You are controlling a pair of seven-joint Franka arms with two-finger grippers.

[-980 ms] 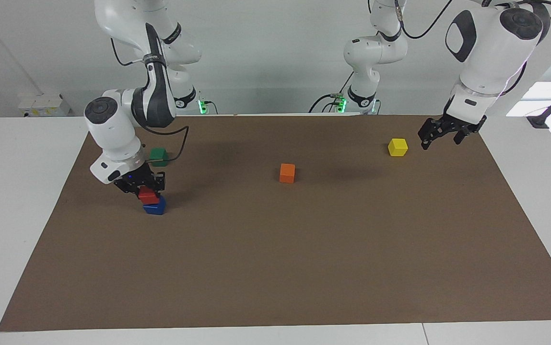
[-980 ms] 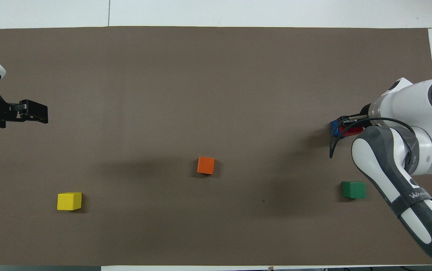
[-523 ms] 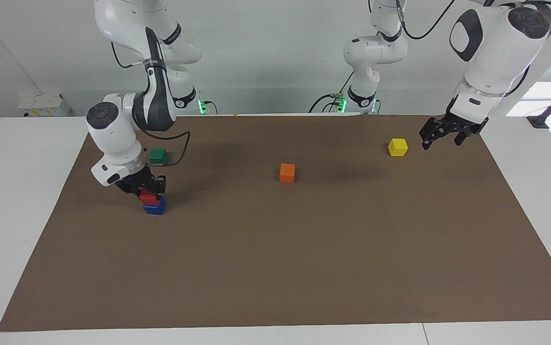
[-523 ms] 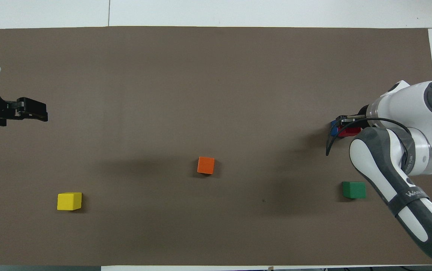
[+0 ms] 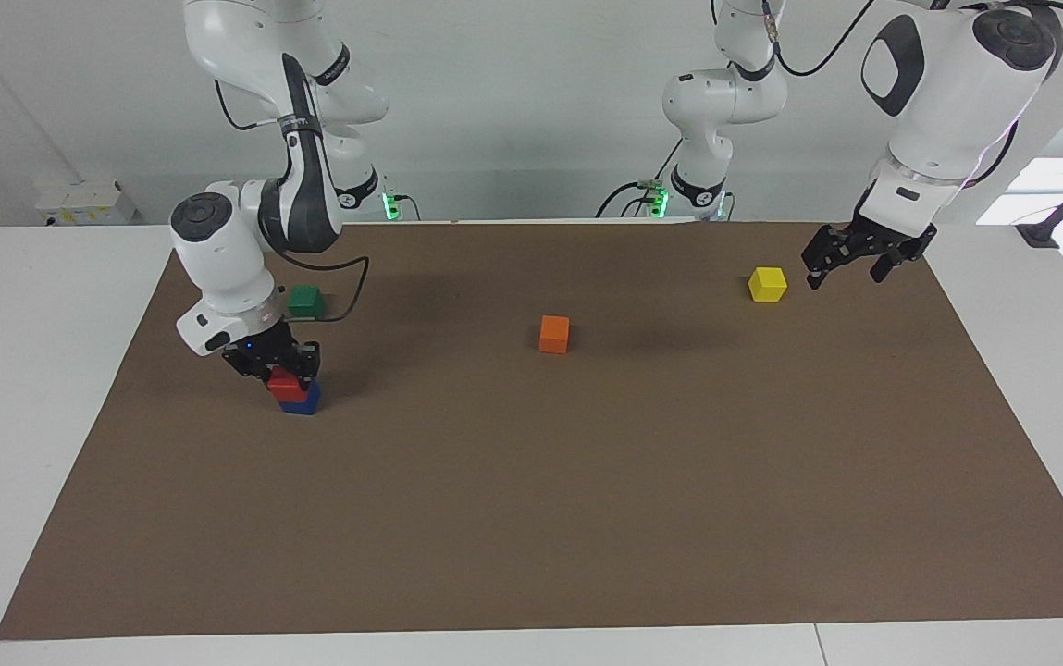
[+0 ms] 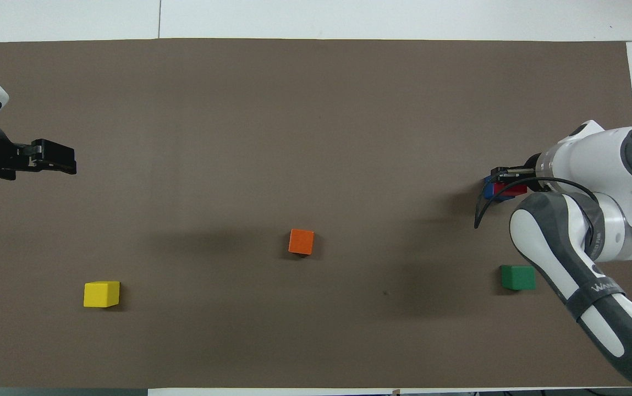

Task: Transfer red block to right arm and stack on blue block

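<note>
The red block point(image 5: 285, 382) sits on top of the blue block point(image 5: 302, 400) at the right arm's end of the brown mat. My right gripper point(image 5: 287, 372) reaches down over the stack and is opening to release the red block. In the overhead view the right gripper point(image 6: 505, 183) covers most of the red block point(image 6: 512, 190), and only an edge of the blue block point(image 6: 488, 191) shows. My left gripper point(image 5: 844, 275) is open and empty. It waits in the air beside the yellow block point(image 5: 767, 283), at the left arm's end, and also shows in the overhead view point(image 6: 69, 165).
An orange block point(image 5: 554, 333) lies mid-mat. A green block point(image 5: 306, 300) lies nearer to the robots than the stack, close to the right arm's forearm and cable. The brown mat point(image 5: 587, 518) covers the white table.
My right gripper has lowered the red block slightly, and it still sits offset on the blue block. The left gripper has shifted only a little.
</note>
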